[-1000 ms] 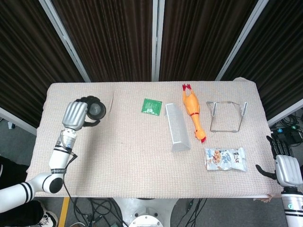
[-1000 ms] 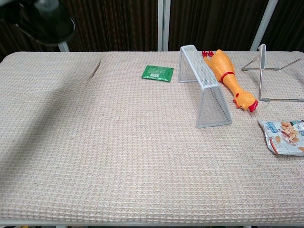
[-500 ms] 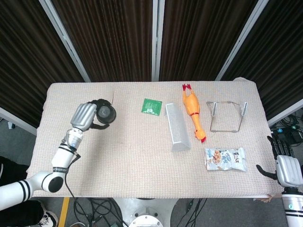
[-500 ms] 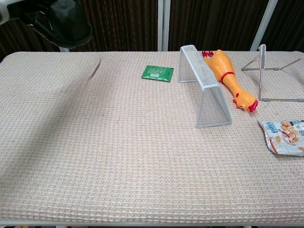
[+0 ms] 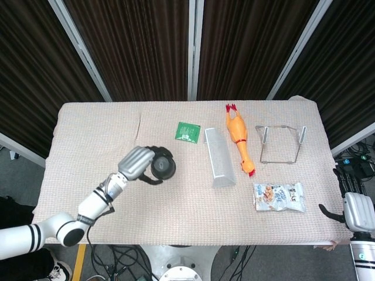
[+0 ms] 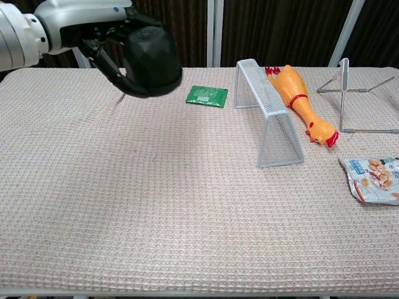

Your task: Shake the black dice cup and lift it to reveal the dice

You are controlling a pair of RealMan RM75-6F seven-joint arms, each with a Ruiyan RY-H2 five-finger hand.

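Carried rightward and nearer since half a second ago: black dice cup (image 5: 162,166), now raised over the table's middle-left stretch, well clear of the woven cloth (image 6: 187,212) in the chest view. Gripped by the left hand (image 5: 136,163), fingers wrapped round the cup's side. No dice visible.

At the near right, off the table's corner, the right hand (image 5: 356,209), fingers dark and extended, holding nothing.

Near right on the cloth, a snack packet (image 5: 279,196). Farther in, a white wire mesh rack (image 5: 220,158) lying lengthwise, just beside a rubber chicken (image 5: 239,139) with its head toward the near side. Right of the chicken, a bare wire stand (image 5: 281,144). Far of centre, a small green packet (image 5: 187,131), flat on the cloth.
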